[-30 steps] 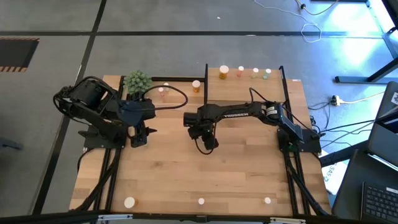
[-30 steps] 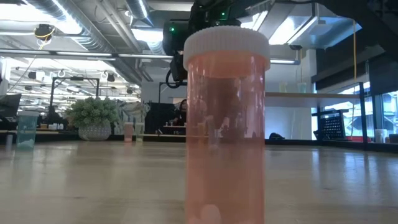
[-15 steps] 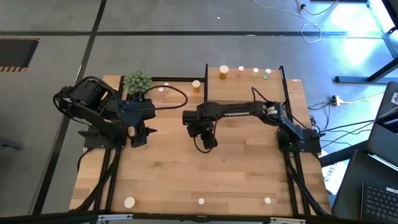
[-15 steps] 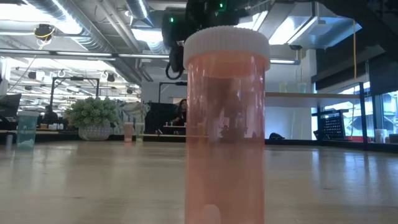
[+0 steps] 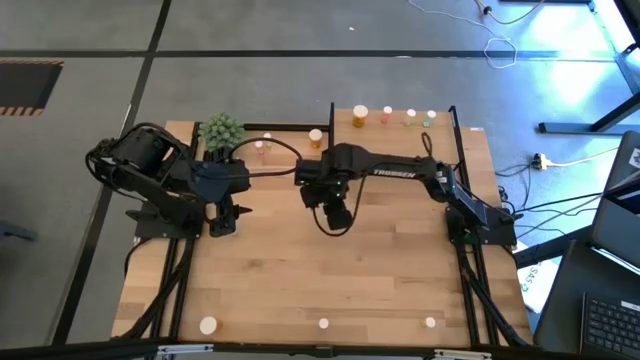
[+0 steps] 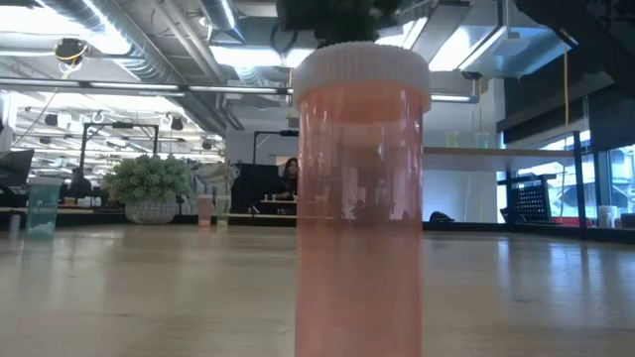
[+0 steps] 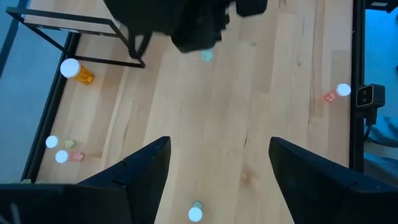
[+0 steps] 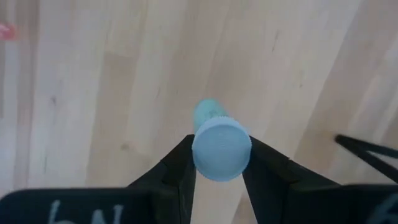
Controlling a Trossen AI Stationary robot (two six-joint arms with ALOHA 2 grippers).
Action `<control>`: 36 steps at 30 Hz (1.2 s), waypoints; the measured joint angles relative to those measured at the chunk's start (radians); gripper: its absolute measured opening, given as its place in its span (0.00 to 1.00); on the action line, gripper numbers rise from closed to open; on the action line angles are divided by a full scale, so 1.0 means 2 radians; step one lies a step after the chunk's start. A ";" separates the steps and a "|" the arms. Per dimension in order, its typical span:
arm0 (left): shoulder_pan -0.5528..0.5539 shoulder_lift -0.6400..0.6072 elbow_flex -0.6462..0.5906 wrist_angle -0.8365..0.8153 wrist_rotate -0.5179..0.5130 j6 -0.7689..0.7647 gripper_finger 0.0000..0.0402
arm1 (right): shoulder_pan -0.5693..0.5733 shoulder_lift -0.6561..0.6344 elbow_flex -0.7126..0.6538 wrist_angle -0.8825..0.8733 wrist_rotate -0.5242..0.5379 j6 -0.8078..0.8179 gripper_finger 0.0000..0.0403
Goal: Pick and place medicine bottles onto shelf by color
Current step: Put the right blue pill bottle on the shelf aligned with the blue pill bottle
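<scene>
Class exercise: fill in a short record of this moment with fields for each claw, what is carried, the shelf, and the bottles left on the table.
right claw: shut on a green bottle, above mid-table
green bottle: pale cap, lifted off the tabletop
left claw: open, empty, at the table's left
shelf: orange, pink and green bottles in a row
orange bottle: on the table beside the shelf
near edge: three bottles standing
plant ball: far-left corner

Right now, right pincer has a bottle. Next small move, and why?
Probably carry it toward the shelf: the right pincer is shut on a green bottle above the tabletop, short of the shelf's green bottles.
</scene>
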 joint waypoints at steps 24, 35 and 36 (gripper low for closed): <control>0.040 0.000 0.000 0.001 0.000 0.078 0.67 | 0.000 -0.153 -0.008 -0.019 0.115 0.129 0.29; 0.096 0.000 0.000 0.058 -0.006 0.138 0.67 | -0.018 -0.229 -0.014 -0.018 0.171 0.118 0.29; 0.100 0.000 0.000 0.062 -0.006 0.142 0.67 | -0.021 -0.235 -0.019 -0.017 0.171 0.118 0.29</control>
